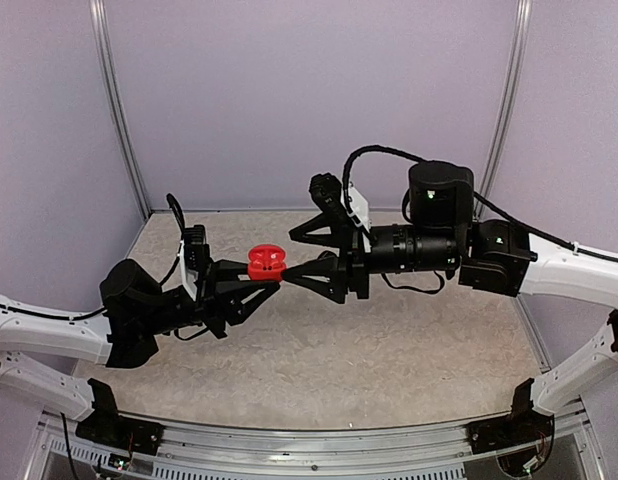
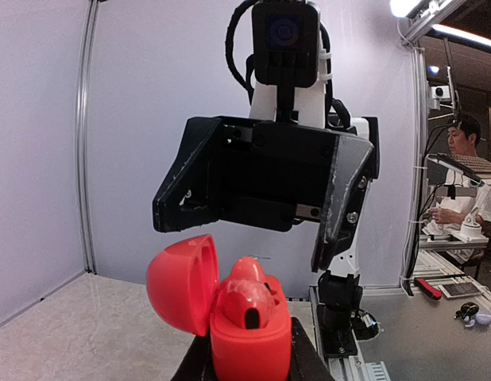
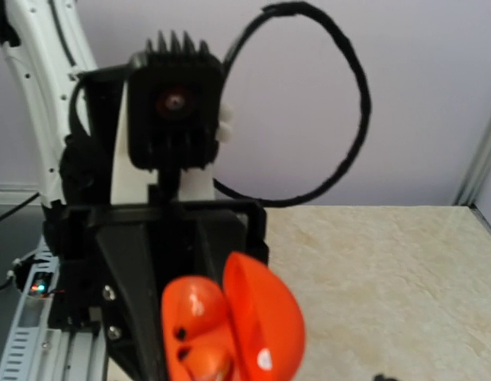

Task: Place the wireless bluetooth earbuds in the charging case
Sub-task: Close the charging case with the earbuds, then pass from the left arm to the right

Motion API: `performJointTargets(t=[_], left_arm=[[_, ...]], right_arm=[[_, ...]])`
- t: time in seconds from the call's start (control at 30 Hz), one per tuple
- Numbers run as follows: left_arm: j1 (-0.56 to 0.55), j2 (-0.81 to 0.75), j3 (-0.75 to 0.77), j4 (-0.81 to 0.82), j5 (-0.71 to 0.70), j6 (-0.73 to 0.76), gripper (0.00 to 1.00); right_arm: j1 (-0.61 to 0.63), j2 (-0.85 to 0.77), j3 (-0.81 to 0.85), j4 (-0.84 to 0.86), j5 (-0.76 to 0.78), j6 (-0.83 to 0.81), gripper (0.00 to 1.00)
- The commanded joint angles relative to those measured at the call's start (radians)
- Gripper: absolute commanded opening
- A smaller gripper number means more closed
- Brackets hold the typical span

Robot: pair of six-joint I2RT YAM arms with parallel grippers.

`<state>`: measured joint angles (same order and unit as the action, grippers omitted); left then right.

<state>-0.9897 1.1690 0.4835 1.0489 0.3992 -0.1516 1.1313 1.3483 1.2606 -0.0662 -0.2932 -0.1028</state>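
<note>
A red charging case (image 1: 266, 263) is held in the air, lid hinged open. My left gripper (image 1: 261, 272) is shut on its base; in the left wrist view the case body (image 2: 249, 345) sits between my fingers, with the lid (image 2: 180, 282) swung left. Two red earbuds (image 2: 247, 298) sit in its wells, their tops standing out. My right gripper (image 1: 294, 258) is open and empty, its fingers spread just right of the case and facing it (image 2: 245, 234). In the right wrist view the case (image 3: 261, 317) and earbuds (image 3: 194, 305) show close up; my own right fingertips are out of frame.
The beige speckled tabletop (image 1: 389, 340) lies below both arms. Purple walls with metal corner posts (image 1: 119, 120) close the back and sides. A black cable (image 3: 341, 111) loops from the left arm. A person sits at a desk (image 2: 460, 175) outside the cell.
</note>
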Motion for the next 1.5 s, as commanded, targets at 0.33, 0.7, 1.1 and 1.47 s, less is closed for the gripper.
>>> performJointTargets(t=[0.33,0.7,1.1,1.47], left_arm=[[-0.013,-0.005,0.033,0.008,0.045,0.018,0.0],[-0.012,0.01,0.032,0.027,0.034,0.001,0.0],[0.004,0.018,0.032,0.042,0.031,-0.023,0.0],[-0.009,0.024,0.044,0.023,0.052,0.01,0.0]], right_arm=[[-0.008,0.067,0.06,-0.032,-0.089,0.014,0.56],[-0.008,0.053,0.049,-0.027,-0.13,0.001,0.36],[-0.007,0.015,0.011,-0.016,-0.178,-0.008,0.37],[-0.03,0.047,0.028,-0.001,-0.177,0.066,0.36]])
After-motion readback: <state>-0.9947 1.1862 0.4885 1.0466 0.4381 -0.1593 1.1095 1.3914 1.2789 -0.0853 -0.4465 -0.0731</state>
